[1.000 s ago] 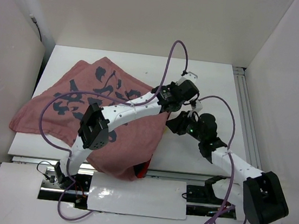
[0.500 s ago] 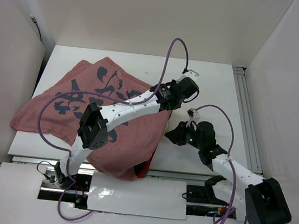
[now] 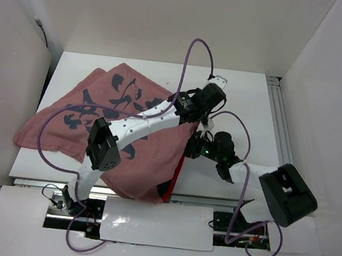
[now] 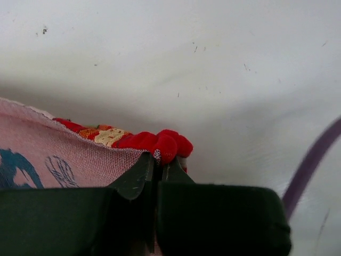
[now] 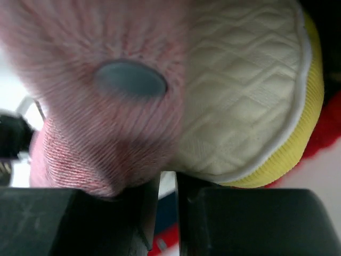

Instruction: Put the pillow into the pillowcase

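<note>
Pinching pillowcase (image 4: 64,154) hem, left gripper (image 4: 158,161) clamped on it. Pillow (image 5: 240,96) mostly hidden inside, one corner showing. Right gripper (image 5: 168,186) narrow-gapped; whether gripping, cannot tell.

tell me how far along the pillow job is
Done: most of the pillow looks inside the pillowcase. In hand: the left pincer is shut on its red hem, the right pincer sits at the mouth. Left: covering the pillow's bare quilted corner.
</note>
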`<action>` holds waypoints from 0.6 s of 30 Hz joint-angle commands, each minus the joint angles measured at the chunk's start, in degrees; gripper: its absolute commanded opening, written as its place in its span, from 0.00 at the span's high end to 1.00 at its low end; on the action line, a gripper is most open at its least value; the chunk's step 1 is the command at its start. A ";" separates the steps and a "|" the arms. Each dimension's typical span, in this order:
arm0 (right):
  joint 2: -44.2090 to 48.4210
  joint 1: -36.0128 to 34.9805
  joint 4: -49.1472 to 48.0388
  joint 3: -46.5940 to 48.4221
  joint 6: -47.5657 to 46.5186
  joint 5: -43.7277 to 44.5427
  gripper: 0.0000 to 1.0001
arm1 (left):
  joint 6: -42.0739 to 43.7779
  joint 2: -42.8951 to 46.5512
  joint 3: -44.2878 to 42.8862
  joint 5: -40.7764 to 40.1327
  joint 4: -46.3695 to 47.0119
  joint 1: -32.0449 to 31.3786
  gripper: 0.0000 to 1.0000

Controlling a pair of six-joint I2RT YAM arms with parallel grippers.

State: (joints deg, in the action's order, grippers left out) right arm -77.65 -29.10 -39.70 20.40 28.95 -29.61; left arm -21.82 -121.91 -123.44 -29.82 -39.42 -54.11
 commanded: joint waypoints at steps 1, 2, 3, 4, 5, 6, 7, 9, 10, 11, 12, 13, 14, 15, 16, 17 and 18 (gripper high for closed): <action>-5.65 -0.78 -25.22 4.91 8.99 5.33 0.77 | -4.44 6.24 -3.48 5.30 2.25 -1.18 1.00; -6.89 -1.39 -31.60 5.43 9.98 8.57 0.77 | -4.46 6.24 -3.48 5.30 2.24 -1.18 1.00; -8.12 -1.40 -34.19 5.44 11.03 11.47 0.77 | -4.46 6.85 -3.48 6.00 2.24 -1.79 1.00; -11.27 -2.18 -37.35 5.44 12.78 14.11 0.77 | -4.98 6.86 -3.48 6.88 2.24 -2.31 1.00; -12.95 -2.19 -43.73 6.05 14.02 17.96 0.77 | -4.46 7.55 -3.48 6.88 2.24 -2.32 1.00; -14.71 -2.19 -46.66 6.66 15.68 20.09 0.77 | -4.46 8.08 -4.00 7.75 2.24 -2.84 1.00; -16.55 -2.19 -49.13 7.45 17.35 21.59 0.77 | -3.76 8.09 -4.61 7.76 2.24 -2.85 1.00; -22.62 -2.19 -54.33 11.65 18.85 21.61 0.76 | -3.14 8.09 -7.77 6.11 1.72 -3.55 1.00; -26.55 -2.19 -55.99 14.98 18.08 20.48 0.75 | -0.96 8.09 -8.48 7.40 1.71 -3.55 1.00; -28.24 -2.19 -55.49 15.02 17.20 19.51 0.72 | 0.02 8.09 -9.01 7.41 1.71 -3.55 1.00; -29.83 -1.66 -53.92 19.54 17.19 17.84 0.70 | 0.72 8.70 -9.01 8.46 1.71 -3.55 1.00; -31.41 -0.88 -51.12 22.28 17.19 16.35 0.70 | 1.43 8.70 -9.01 9.68 1.71 -3.55 1.00; -34.04 -0.87 -48.04 24.75 15.63 15.55 0.70 | 2.13 8.70 -9.01 11.09 1.10 -3.55 1.00; -36.59 -0.87 -42.70 29.38 13.87 15.54 0.70 | 2.66 8.70 -9.01 11.10 1.10 -3.55 1.00; -36.61 -0.87 -40.74 31.26 13.85 15.54 0.70 | 2.66 8.70 -9.01 11.10 1.10 -3.55 1.00; -39.22 -0.87 -40.72 32.67 13.85 15.54 0.70 | 2.66 8.70 -9.01 11.10 1.10 -3.55 1.00; -40.38 -0.87 -41.59 34.07 13.85 14.76 0.68 | 2.66 8.70 -9.01 11.10 1.10 -3.55 1.00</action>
State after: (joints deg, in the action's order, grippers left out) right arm -115.22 -30.02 -69.93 47.51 44.38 -16.40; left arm -19.57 -117.78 -128.81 -27.88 -45.60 -54.26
